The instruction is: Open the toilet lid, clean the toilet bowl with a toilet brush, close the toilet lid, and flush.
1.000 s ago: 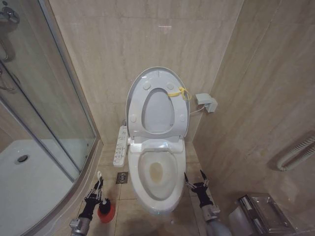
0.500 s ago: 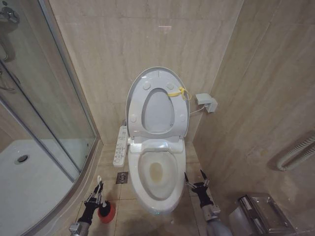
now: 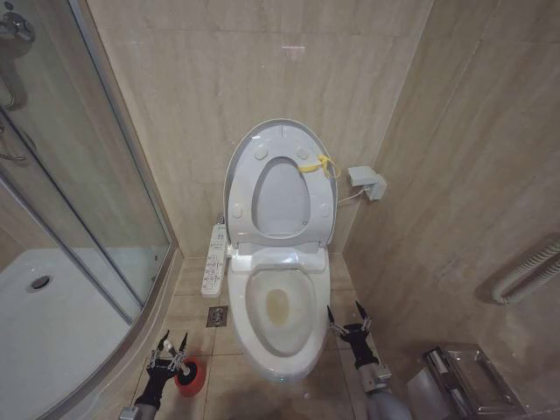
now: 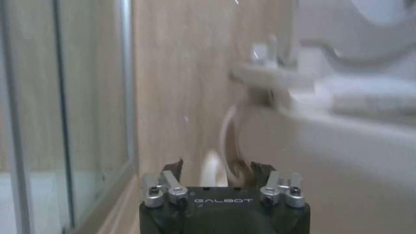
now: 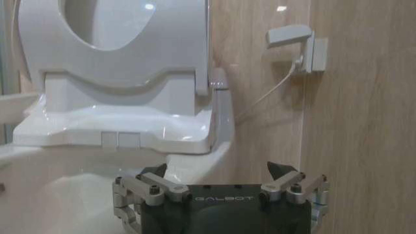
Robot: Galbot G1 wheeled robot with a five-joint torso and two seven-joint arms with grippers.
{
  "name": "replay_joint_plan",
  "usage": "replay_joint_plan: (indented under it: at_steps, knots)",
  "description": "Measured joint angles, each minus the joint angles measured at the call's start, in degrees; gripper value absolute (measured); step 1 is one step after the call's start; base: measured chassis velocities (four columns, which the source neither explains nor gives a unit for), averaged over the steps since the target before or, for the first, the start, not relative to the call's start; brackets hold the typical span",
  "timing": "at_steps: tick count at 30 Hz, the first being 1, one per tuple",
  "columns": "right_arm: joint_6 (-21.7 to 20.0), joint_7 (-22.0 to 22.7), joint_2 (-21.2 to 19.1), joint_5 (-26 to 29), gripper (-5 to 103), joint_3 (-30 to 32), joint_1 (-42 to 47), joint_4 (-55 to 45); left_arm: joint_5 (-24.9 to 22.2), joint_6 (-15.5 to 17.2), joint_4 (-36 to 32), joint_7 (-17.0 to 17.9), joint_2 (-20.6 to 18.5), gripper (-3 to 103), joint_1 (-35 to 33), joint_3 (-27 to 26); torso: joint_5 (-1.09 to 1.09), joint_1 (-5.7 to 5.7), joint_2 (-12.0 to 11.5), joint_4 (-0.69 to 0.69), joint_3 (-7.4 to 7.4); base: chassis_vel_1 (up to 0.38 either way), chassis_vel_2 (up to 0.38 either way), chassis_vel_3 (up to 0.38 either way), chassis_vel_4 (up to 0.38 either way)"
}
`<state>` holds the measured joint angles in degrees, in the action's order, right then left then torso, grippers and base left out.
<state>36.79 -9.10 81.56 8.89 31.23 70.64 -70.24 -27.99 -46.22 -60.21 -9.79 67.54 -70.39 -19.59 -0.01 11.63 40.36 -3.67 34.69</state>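
The toilet lid (image 3: 282, 133) stands raised against the back wall, a yellow tie (image 3: 318, 165) on its right edge, with the white ring seat (image 3: 243, 199) up in front of it. Below lies the open toilet bowl (image 3: 282, 308), a yellowish stain at its bottom. My left gripper (image 3: 171, 342) is open, low on the left, just over the red holder (image 3: 191, 376). The toilet brush stands in the red holder; the left wrist view shows a pale blurred shape between the left gripper (image 4: 217, 168) fingers. My right gripper (image 3: 346, 313) is open beside the bowl's right side, apart from it, facing the raised lid (image 5: 195, 44).
A glass shower screen (image 3: 109, 219) and white shower tray (image 3: 52, 328) close off the left. A control panel (image 3: 214, 258) hangs at the bowl's left, above a floor drain (image 3: 217, 316). A wall box (image 3: 367, 182), hose (image 3: 529, 276) and metal paper holder (image 3: 464, 376) are at right.
My left gripper has drawn back lower in the view, beside the red holder, and its fingers now stand spread apart. The right gripper has stayed where it was.
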Motion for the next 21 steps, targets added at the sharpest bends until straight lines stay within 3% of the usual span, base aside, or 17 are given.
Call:
replay_joint_plan:
  at_steps: [3, 4, 6, 7, 9, 10, 12, 13, 17, 18, 21]
  knots:
    - [0.0, 0.1, 0.0, 0.2, 100, 0.0, 0.0, -0.2, -0.3, 0.7, -2.1, 1.1, -0.1, 52, -0.6, -0.2, 0.0, 0.0, 0.0, 0.02, 0.0, 0.0, 0.0, 0.0, 0.0]
    - [0.0, 0.3, -0.1, 0.7, 100, 0.0, 0.0, -0.7, -1.2, 3.1, -8.1, 3.9, -0.4, 79, -1.9, -0.5, 0.01, 0.0, 0.0, 0.02, 0.0, 0.0, 0.0, 0.0, 0.0]
    - [-0.2, 1.1, -0.9, 1.8, 100, -0.2, 0.3, -2.6, -3.0, 10.7, -21.0, 10.3, -2.2, 79, -3.7, -0.7, 0.01, 0.0, 0.0, 0.01, 0.0, 0.0, 0.0, 0.0, 0.0]
    - [-0.2, 1.1, -0.9, 1.8, 100, -0.2, 0.3, -2.6, -3.0, 10.7, -21.0, 10.3, -2.2, 79, -3.7, -0.7, 0.01, 0.0, 0.0, 0.01, 0.0, 0.0, 0.0, 0.0, 0.0]
    - [-0.6, 1.9, -1.5, 2.5, 100, -0.9, 1.3, -5.3, -4.1, 15.6, -30.7, 13.6, -5.2, 79, -4.4, -0.7, 0.03, 0.0, 0.0, -0.04, 0.0, 0.0, 0.0, 0.0, 0.0]
    - [-0.7, 2.2, -1.5, 2.6, 100, -1.1, 1.5, -6.4, -4.6, 17.2, -33.6, 14.5, -6.4, 99, -4.9, -0.6, 0.03, 0.0, 0.0, -0.03, 0.0, 0.0, 0.0, 0.0, 0.0]
    - [-1.2, 3.4, -1.5, 2.6, 100, -1.4, 1.3, -8.7, -5.6, 21.2, -40.3, 17.7, -8.7, 99, -6.8, -0.6, 0.02, 0.0, 0.0, -0.01, 0.0, 0.0, 0.0, 0.0, 0.0]
    - [-1.2, 3.4, -1.5, 2.6, 100, -1.4, 1.3, -8.7, -5.6, 21.2, -40.3, 17.7, -8.7, 99, -6.8, -0.6, 0.02, 0.0, 0.0, -0.01, 0.0, 0.0, 0.0, 0.0, 0.0]
    - [-3.3, 6.1, -2.4, 3.2, 100, -2.4, 0.0, -12.4, -5.8, 29.1, -49.4, 24.8, -10.5, 100, -10.7, -2.2, 0.01, 0.0, 0.0, 0.01, 0.0, 0.0, 0.0, 0.0, 0.0]
    - [-3.3, 6.1, -2.4, 3.2, 100, -2.4, 0.0, -12.4, -5.8, 29.1, -49.4, 24.8, -10.5, 100, -10.7, -2.2, 0.01, 0.0, 0.0, 0.01, 0.0, 0.0, 0.0, 0.0, 0.0]
    - [-6.4, 7.1, -4.7, 6.2, 100, -4.4, -1.0, -17.3, -6.7, 36.0, -56.9, 27.9, -11.2, 100, -14.8, -6.2, 0.0, 0.0, 0.0, -0.01, 0.0, 0.0, 0.0, 0.0, 0.0]
